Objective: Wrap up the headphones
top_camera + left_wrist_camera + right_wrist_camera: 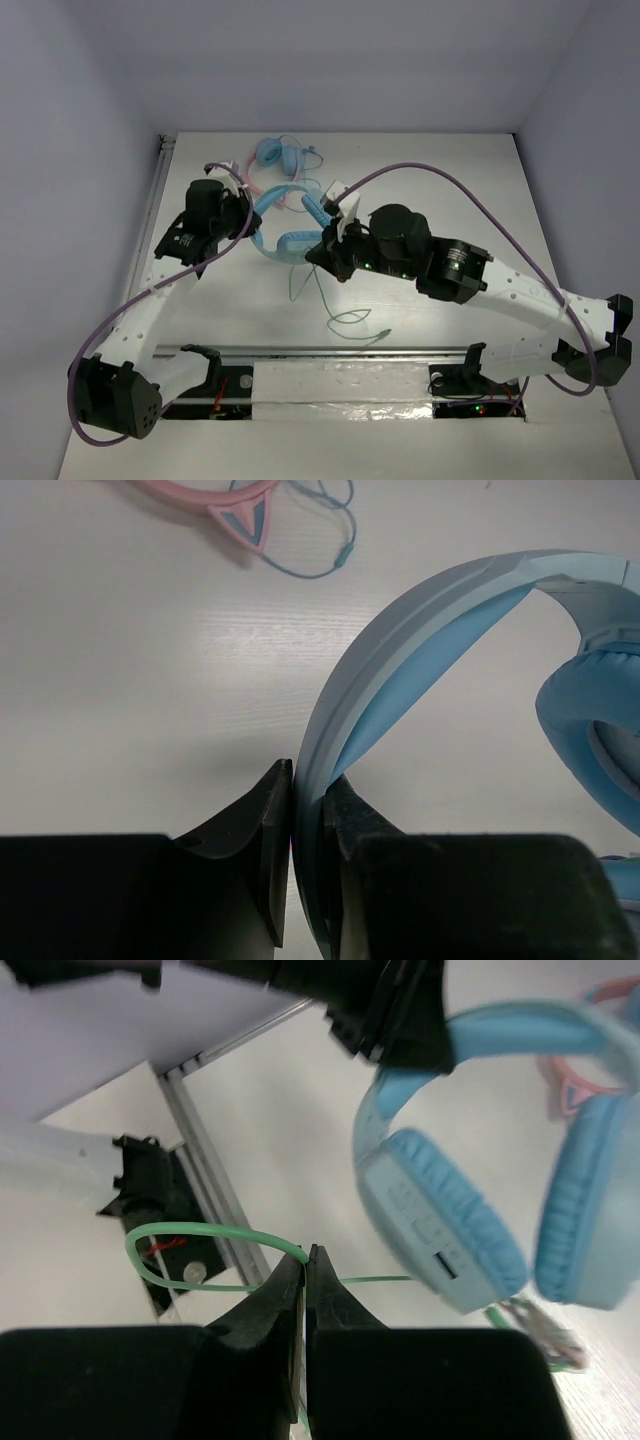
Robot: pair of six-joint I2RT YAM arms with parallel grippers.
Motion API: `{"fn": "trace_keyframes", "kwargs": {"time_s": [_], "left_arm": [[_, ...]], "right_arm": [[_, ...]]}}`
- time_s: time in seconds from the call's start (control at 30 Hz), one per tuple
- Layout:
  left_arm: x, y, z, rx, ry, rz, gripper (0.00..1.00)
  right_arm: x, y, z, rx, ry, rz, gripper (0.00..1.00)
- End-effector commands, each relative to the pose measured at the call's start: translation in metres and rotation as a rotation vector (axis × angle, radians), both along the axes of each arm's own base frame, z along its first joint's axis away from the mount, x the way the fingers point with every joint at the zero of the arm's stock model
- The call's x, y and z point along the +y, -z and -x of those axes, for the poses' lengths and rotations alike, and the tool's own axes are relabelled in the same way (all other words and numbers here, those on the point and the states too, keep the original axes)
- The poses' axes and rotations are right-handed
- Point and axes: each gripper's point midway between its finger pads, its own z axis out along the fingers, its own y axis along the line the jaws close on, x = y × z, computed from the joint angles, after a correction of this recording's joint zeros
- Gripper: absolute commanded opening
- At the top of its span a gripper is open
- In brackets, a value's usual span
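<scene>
At the nearest point, the matte black fingers of the right gripper [303, 1260] are pressed together on the thin pale green cable [200, 1226], which is bent into a loop to their left. The left gripper [305, 780] is clamped on the smooth, ridged plastic headband [400, 650], one wedge-shaped finger on each face of the arch. The headphones [285, 240] are held between the two grippers at the middle of the table [450, 180]. Their oval cups are padded with soft blue cushions, and small buttons and a port are seen on the flat side of one cup [440, 1220]. The slack cable is strewn in loose curls nearer the arm bases. The tabletop is white with a faint woodgrain sheen, a metal rail [350, 350] is fixed along its near edge, and plain pale walls close it in. Farther back, a smaller pair [275, 155] with a pink cat-ear band is laid flat. In the top view, one cup is partly covered by the right wrist. Where the cable joins the cup is blurred in the right wrist view.
</scene>
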Motion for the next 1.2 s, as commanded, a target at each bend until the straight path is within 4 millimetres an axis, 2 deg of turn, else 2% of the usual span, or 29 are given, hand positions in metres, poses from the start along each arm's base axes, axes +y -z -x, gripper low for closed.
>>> {"fn": "trace_keyframes", "kwargs": {"time_s": [0.0, 0.03, 0.1, 0.27, 0.33, 0.37, 0.4, 0.47, 0.53, 0.67, 0.73, 0.8, 0.87, 0.97, 1.13, 1.17], "left_arm": [[-0.003, -0.015, 0.003, -0.074, -0.009, 0.011, 0.0], [0.002, -0.01, 0.006, -0.062, -0.024, -0.01, 0.0], [0.004, -0.014, 0.013, -0.079, -0.021, -0.021, 0.0], [0.014, -0.019, 0.024, -0.09, -0.032, -0.062, 0.0], [0.013, -0.019, 0.029, -0.083, -0.013, -0.063, 0.0], [0.014, -0.02, 0.029, -0.084, -0.01, -0.069, 0.0], [0.014, -0.019, 0.03, -0.081, -0.009, -0.071, 0.0], [0.011, -0.021, 0.031, -0.088, 0.006, -0.064, 0.0], [0.005, -0.021, 0.035, -0.086, 0.037, -0.053, 0.0], [0.001, -0.014, 0.039, -0.061, 0.068, -0.073, 0.0], [-0.001, -0.011, 0.041, -0.047, 0.08, -0.081, 0.0], [-0.002, -0.012, 0.042, -0.05, 0.088, -0.078, 0.0], [-0.005, -0.013, 0.042, -0.055, 0.104, -0.07, 0.0], [-0.009, -0.01, 0.043, -0.049, 0.13, -0.074, 0.0], [-0.016, -0.013, 0.045, -0.058, 0.164, -0.064, 0.0], [-0.017, -0.013, 0.045, -0.057, 0.173, -0.061, 0.0]], "right_arm": [[-0.007, -0.036, -0.019, -0.031, 0.125, -0.044, 0.0], [-0.01, -0.033, -0.03, -0.037, 0.188, -0.007, 0.0], [-0.013, -0.027, -0.039, -0.05, 0.233, 0.031, 0.0], [-0.013, -0.006, -0.049, -0.035, 0.291, 0.114, 0.0], [-0.008, 0.005, -0.047, -0.015, 0.27, 0.155, 0.0], [-0.003, -0.001, -0.046, -0.012, 0.252, 0.148, 0.0], [0.007, 0.012, -0.048, 0.005, 0.234, 0.187, 0.0], [0.017, 0.022, -0.046, 0.033, 0.208, 0.22, 0.0], [0.023, 0.031, -0.055, 0.034, 0.243, 0.244, 0.0], [0.026, 0.01, -0.058, 0.011, 0.254, 0.178, 0.0], [0.015, 0.005, -0.067, -0.018, 0.316, 0.2, 0.0], [0.006, 0.009, -0.074, -0.039, 0.367, 0.24, 0.0], [-0.01, 0.017, -0.087, -0.048, 0.441, 0.294, 0.0], [-0.027, 0.028, -0.095, -0.045, 0.495, 0.327, 0.0], [-0.061, 0.024, -0.099, -0.057, 0.583, 0.347, 0.0], [-0.063, 0.023, -0.098, -0.058, 0.581, 0.345, 0.0]]}}
